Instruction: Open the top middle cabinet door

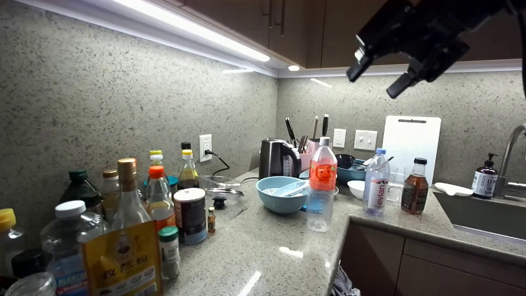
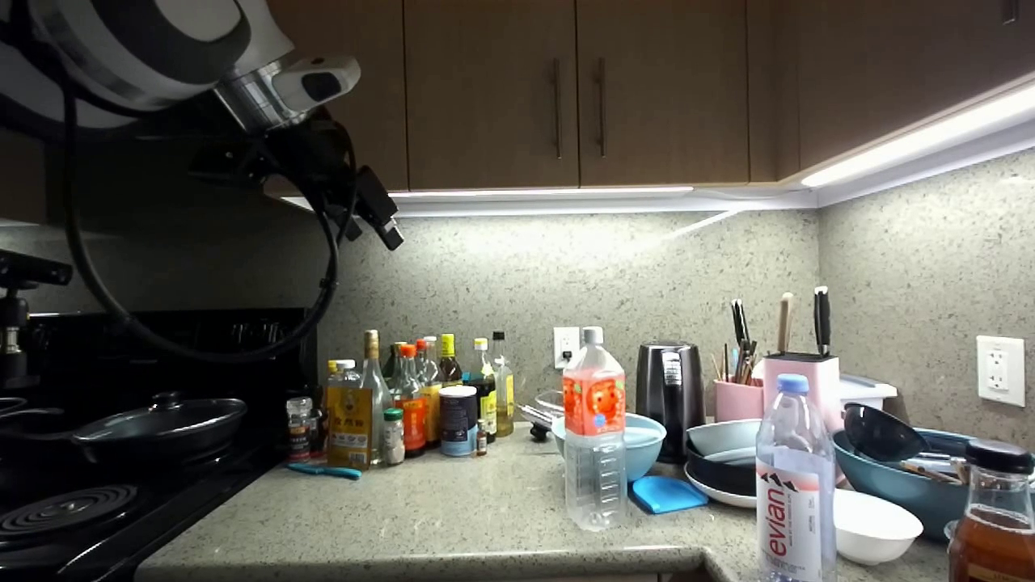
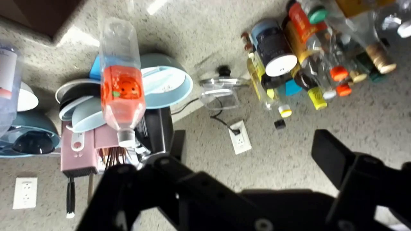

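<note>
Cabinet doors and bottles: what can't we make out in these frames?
Cabinet doors: tops cut off by the upper edge in both exterior views.
Door behind the arm: partly hidden by it in an exterior view; no handle shows.
Amber bottle: base cut off by the bottom edge in an exterior view.
Evian bottle: cut off by the left edge in the wrist view.
Tiny bottle: label too small to read, both exterior views.

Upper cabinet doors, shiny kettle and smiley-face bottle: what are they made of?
Upper cabinet doors: probably wood or wood-look board, matte brown, with what looks like faint grain. Kettle: likely dark metal, polished, since bright streaks gleam on it. Smiley-face bottle: clear, glossy plastic, it seems, because it's see-through with moulded ridges.
</note>
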You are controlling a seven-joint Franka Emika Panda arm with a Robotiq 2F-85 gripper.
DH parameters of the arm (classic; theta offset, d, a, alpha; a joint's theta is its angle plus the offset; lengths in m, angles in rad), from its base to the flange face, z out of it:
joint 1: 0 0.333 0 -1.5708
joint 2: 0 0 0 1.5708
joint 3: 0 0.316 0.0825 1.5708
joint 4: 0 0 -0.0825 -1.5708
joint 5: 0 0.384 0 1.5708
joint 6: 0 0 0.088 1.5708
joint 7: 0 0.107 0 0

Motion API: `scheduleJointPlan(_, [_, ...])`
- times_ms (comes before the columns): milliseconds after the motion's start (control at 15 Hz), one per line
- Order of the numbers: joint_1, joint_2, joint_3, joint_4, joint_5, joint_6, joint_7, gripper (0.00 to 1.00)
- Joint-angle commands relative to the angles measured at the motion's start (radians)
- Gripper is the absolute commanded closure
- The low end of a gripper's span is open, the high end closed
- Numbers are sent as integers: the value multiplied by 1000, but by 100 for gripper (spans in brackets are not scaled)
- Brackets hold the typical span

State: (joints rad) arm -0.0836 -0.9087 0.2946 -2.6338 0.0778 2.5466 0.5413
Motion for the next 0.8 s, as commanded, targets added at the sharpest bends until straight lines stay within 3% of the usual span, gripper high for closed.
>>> scheduleJointPlan(0, [-132, 107, 86, 142, -24, 108, 110, 0])
scheduleJointPlan(267, [-280, 142, 180, 333, -84, 95, 247, 0])
scheduleJointPlan(333, [-281, 148, 180, 367, -92, 70, 262, 0])
scheduleJointPlan(400, [-232, 134, 146, 302, -89, 94, 221, 0])
scheduleJointPlan(733, [-252, 149, 160, 358, -100, 80, 249, 0])
